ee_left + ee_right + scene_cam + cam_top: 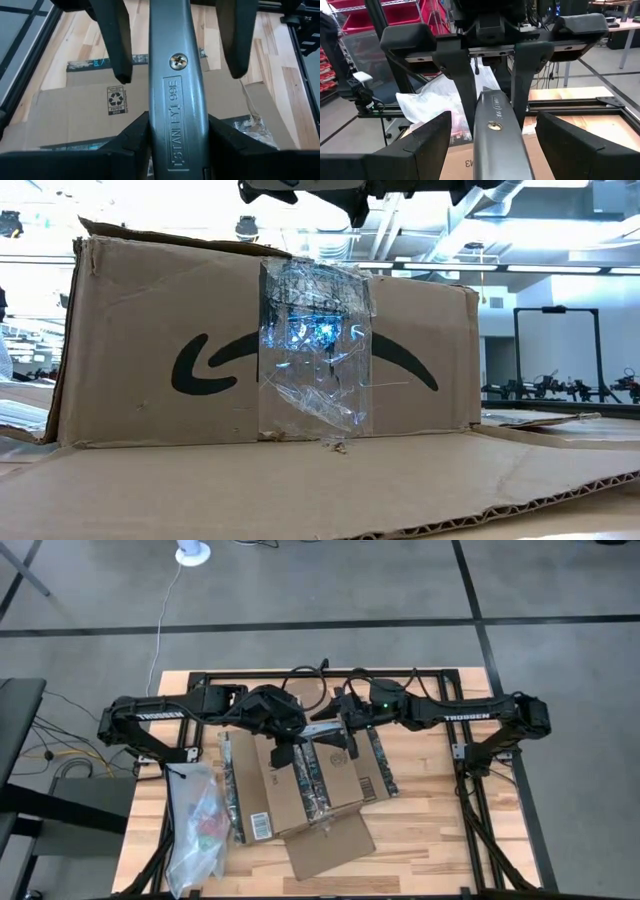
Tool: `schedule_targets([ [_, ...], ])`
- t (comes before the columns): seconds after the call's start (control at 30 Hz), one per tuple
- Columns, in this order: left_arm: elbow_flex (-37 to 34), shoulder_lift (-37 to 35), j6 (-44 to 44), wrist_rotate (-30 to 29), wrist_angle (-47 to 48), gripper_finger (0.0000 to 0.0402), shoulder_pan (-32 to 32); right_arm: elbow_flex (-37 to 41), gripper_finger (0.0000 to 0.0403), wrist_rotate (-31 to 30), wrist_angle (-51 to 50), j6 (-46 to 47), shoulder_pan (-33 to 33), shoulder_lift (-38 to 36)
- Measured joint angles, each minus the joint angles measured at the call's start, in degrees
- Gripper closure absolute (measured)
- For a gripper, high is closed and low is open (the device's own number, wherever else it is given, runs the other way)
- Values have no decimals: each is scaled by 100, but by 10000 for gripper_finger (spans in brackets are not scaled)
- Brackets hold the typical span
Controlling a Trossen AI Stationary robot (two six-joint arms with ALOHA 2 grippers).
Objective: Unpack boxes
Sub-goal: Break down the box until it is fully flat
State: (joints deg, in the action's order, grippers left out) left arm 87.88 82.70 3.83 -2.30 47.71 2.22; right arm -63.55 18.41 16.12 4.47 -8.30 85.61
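The brown cardboard box (300, 790) stands mid-table with its flaps spread; its near side (150, 350) shows a smile arrow under clear tape (315, 340). Above it, a grey Stanley utility knife (176, 100) lies level between both grippers, clear of the box. My left gripper (177, 132) is shut on the knife and comes from the table's left (283, 745). My right gripper (495, 135) faces it from the right (345, 730). It is open, with one finger on either side of the knife's free end and a gap at each. My left gripper pinches the knife's grey handle (176, 145) between its two fingers (131, 142), one on each narrow edge. The fingers come level from the table's left. The knife juts forward past the fingertips toward the right gripper and hangs clear above the box.
A clear plastic bag (195, 825) with coloured contents lies at the table's left front. One long box flap (330, 845) lies flat toward the near edge, and another (378, 765) spreads to the right. Black frame rails (480, 790) run along the table's sides.
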Motion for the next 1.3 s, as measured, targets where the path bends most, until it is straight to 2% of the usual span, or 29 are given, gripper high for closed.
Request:
schedule_targets([
  [0.67,2,-280,-212,-337,-98,284,-26,4,133,94,-182,20,38,-2],
  [0.9,2,-360,-113,-417,406,284,-28,4,133,90,-191,63,33,4],
  [1.07,2,-402,-277,-549,-156,284,-28,7,133,98,-11,59,33,0],
  [1.3,2,-412,-366,-653,-279,292,-26,7,133,119,4,59,-12,-5],
])
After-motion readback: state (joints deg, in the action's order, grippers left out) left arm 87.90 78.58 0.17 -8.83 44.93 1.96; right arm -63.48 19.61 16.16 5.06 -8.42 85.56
